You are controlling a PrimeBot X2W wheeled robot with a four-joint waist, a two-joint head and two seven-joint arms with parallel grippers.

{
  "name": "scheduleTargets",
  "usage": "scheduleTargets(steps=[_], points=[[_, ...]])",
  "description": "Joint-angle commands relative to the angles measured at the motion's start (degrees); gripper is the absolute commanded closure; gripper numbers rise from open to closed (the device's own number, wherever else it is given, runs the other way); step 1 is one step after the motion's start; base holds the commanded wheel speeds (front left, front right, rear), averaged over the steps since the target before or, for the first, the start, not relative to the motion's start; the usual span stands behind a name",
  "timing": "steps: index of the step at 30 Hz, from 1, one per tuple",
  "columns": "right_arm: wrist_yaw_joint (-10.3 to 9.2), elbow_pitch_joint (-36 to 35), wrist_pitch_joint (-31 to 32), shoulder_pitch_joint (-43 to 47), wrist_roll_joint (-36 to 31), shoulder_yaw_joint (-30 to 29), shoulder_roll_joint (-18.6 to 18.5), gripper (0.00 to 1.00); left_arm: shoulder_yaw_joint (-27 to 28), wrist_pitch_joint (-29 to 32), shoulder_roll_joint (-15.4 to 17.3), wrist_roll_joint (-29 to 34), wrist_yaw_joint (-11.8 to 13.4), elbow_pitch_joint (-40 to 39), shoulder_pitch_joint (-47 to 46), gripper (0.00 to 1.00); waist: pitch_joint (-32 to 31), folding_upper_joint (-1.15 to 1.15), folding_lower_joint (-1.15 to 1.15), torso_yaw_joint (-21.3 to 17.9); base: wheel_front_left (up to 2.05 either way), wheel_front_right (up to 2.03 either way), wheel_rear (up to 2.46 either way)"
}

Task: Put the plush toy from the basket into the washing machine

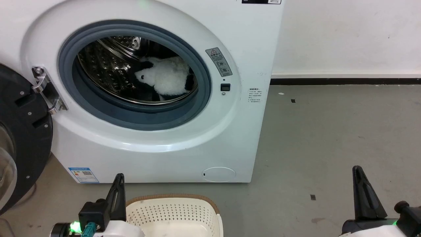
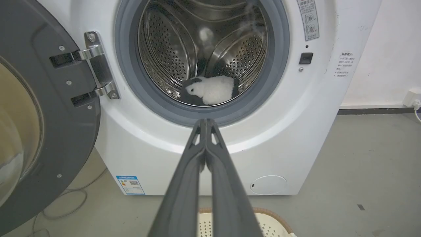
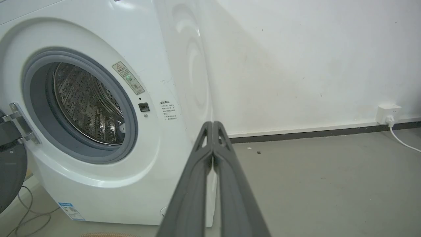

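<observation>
The black-and-white plush toy (image 1: 166, 79) lies inside the steel drum of the white washing machine (image 1: 158, 141), behind the grey rubber port; the left wrist view finds the plush toy (image 2: 210, 90) low in the drum. The cream basket (image 1: 174, 215) with its brown rim stands on the floor before the washer, nothing showing inside it. My left gripper (image 1: 117, 179) is shut and holds nothing, just left of the basket; in its own view the left gripper (image 2: 206, 122) points at the port's lower rim. My right gripper (image 1: 358, 171) is shut too, far right over bare floor.
The black round door (image 1: 19, 138) hangs open at the left on its metal hinge (image 1: 46, 89). A cable (image 2: 62, 204) lies on the floor under the door. A wall socket (image 3: 389, 113) with a white cord sits at the right skirting. Grey floor (image 1: 329, 138) stretches right of the washer.
</observation>
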Motion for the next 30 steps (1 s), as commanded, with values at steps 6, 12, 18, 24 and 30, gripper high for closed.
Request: scheduleTargets(steps=[6, 12, 18, 24, 30], points=[[0.00, 0.0, 0.9, -0.6, -1.1, 0.2, 0.0, 1.00, 0.0, 0.9, -0.1, 0.2, 0.0, -0.9, -0.1, 1.00, 0.1, 0.00, 0.01, 0.0, 0.00, 0.00, 0.00], [0.01, 0.1, 1.6, -0.9, -1.7, 0.4, 0.0, 1.00, -0.1, 1.6, -0.1, 0.3, -0.1, -1.4, -0.1, 1.00, 0.1, 0.00, 0.01, -0.1, 0.00, 0.00, 0.00], [0.01, 0.1, 2.3, -1.1, -2.3, 0.6, 0.0, 1.00, -0.1, 2.3, -0.2, 0.4, -0.1, -2.0, -0.1, 1.00, 0.1, 0.00, 0.01, -0.1, 0.00, 0.00, 0.00], [0.01, 0.1, 3.1, -1.4, -2.9, 0.8, 0.0, 1.00, -0.2, 3.0, -0.2, 0.5, -0.1, -2.5, -0.2, 1.00, 0.2, 0.00, 0.01, -0.1, 0.00, 0.00, 0.00], [0.01, 0.1, 3.6, -1.6, -3.4, 0.9, 0.0, 1.00, -0.2, 3.6, -0.3, 0.6, -0.1, -3.0, -0.2, 1.00, 0.2, 0.00, 0.01, -0.1, 0.00, 0.00, 0.00]])
